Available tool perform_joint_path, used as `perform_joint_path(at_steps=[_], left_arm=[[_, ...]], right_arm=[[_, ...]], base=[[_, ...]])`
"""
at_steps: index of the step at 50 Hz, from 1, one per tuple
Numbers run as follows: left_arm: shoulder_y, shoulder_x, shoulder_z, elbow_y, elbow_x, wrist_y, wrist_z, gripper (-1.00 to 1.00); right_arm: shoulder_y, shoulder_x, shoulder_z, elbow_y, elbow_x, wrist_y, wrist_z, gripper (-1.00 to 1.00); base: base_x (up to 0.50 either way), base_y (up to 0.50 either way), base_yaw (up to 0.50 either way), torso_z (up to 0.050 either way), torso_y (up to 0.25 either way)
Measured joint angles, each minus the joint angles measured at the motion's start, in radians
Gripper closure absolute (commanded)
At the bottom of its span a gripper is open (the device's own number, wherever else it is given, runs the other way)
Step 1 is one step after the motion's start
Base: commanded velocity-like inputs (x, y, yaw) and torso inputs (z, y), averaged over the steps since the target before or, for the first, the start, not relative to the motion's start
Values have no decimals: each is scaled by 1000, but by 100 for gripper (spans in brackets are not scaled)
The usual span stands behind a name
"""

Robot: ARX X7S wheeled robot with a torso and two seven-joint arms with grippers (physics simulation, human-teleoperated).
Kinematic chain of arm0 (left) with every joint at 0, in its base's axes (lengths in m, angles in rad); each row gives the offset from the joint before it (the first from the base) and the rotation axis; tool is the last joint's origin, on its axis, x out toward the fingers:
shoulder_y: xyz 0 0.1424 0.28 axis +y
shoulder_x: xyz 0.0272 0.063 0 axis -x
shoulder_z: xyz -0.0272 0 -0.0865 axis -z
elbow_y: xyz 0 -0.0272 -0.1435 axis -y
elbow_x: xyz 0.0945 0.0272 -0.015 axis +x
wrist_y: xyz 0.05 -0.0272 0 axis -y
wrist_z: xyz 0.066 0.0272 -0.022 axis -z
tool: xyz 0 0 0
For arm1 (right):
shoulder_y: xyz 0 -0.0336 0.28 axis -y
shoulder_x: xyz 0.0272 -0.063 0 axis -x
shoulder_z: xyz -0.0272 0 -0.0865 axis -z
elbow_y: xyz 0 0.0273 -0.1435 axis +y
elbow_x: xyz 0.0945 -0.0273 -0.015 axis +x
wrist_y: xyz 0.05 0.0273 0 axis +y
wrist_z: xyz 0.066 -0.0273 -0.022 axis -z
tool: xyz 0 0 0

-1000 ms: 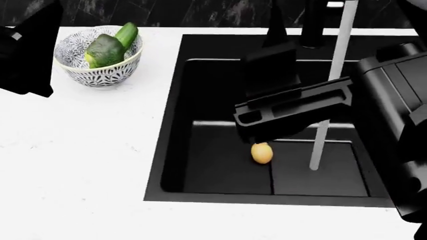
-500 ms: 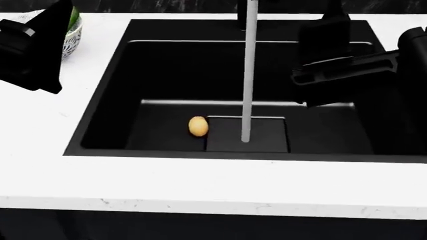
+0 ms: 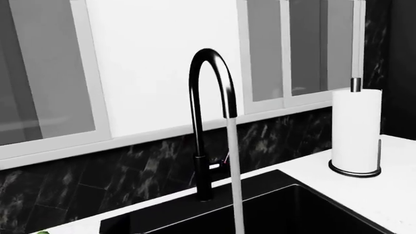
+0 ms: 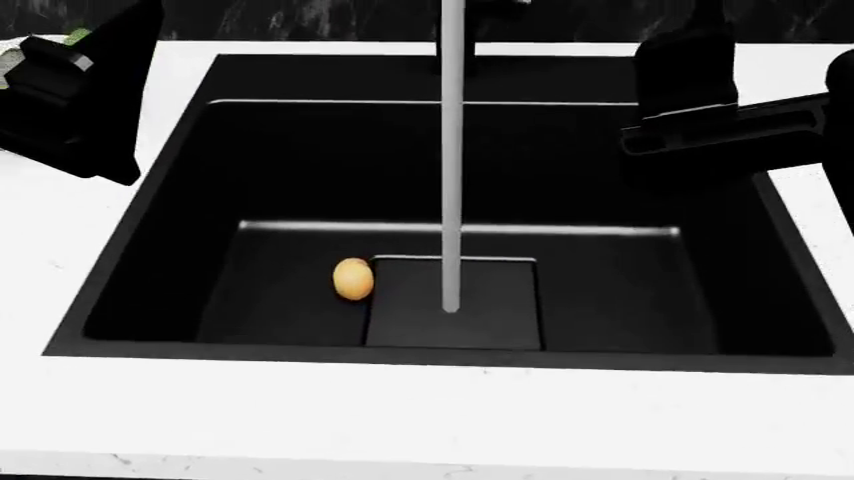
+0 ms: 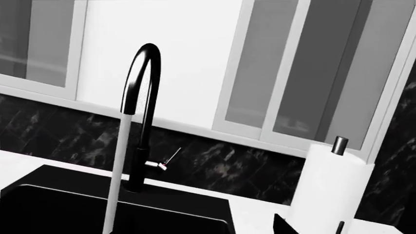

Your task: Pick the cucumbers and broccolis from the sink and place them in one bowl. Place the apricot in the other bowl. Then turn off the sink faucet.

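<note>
White countertop [image 4: 400, 420] surrounds the black sink [image 4: 147, 220] in our head view, and only this view lets us look down into the basin. On its floor we see the apricot [image 4: 352, 279] — a small, smooth, yellow-orange oval lying just beside the left edge of the square drain panel [image 4: 454, 315]. A straight pale stream of water [image 4: 453, 150] falls onto that panel, a little to the right of the fruit and not touching it. Our left arm [image 4: 74, 85] shows as a dark block over the left counter, and our right arm [image 4: 727, 115] reaches over the back right rim of the sink. For both pincers we cannot tell if the fingers are apart or together, because no view shows them clearly.

Both wrist views show what the head view cuts off — the faucet [image 3: 208, 122] itself, a black curved neck rising from the back rim, with water running from its spout. In the right wrist view we also see its thin handle [image 5: 170, 158] sticking out at an angle from the base. Behind it are a dark marbled backsplash [image 5: 58, 131] and glass-front cabinets [image 5: 305, 68], and a roll of paper towels [image 3: 355, 129] stands on the counter.
</note>
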Motion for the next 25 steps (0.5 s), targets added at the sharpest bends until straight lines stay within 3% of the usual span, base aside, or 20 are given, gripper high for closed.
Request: perform_joint_path(at_steps=[25], left_arm=[[4,-10,8,-9,-24,17,-17,-100]], right_arm=[[21,-8,-43,-6,0,18,1,-100]], base=[[343,0,0,0,0]])
